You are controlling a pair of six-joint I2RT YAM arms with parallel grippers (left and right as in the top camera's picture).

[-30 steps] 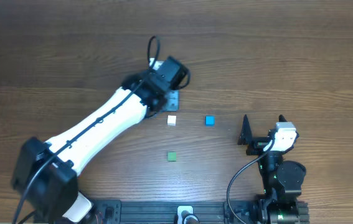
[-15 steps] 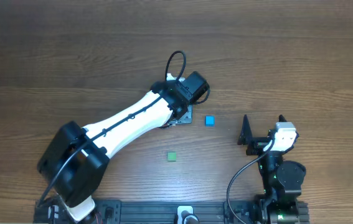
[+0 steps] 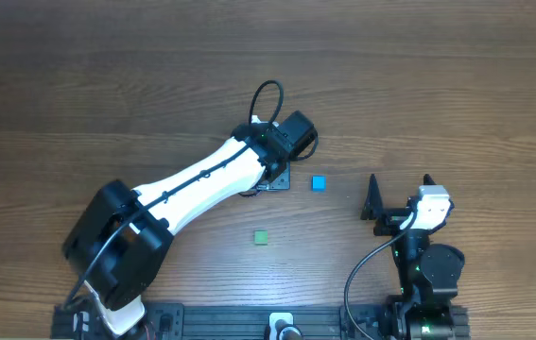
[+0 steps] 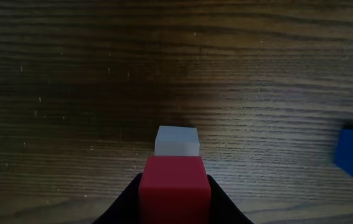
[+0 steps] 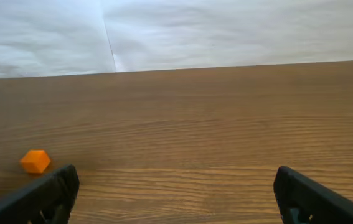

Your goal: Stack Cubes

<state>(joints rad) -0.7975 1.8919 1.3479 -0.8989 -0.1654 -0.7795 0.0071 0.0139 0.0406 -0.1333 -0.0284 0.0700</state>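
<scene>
Left gripper (image 4: 175,202): clamped on a red cube (image 4: 175,180), 1 dark finger on each side of it.
Change, 1 second back: the left arm has moved its gripper down the wooden table (image 3: 457,85), from a spot up the table from the white cube (image 4: 177,140) to over it.
Change, last half second: the arm hardly shifts; it seems to be settling.
White cube: on the table, partly covered by the red cube's far edge in the left wrist view; I cannot tell if the 2 touch.
Blue cube (image 3: 318,182): on the table just beside the left gripper, unmoved.
Green cube (image 3: 261,237): nearer the bases, unmoved.
Right gripper (image 3: 400,192): fingers wide apart, empty, parked near its base, unchanged.
Meaning: the carry looks nearly done; centring and lowering the red cube likely remain.
</scene>
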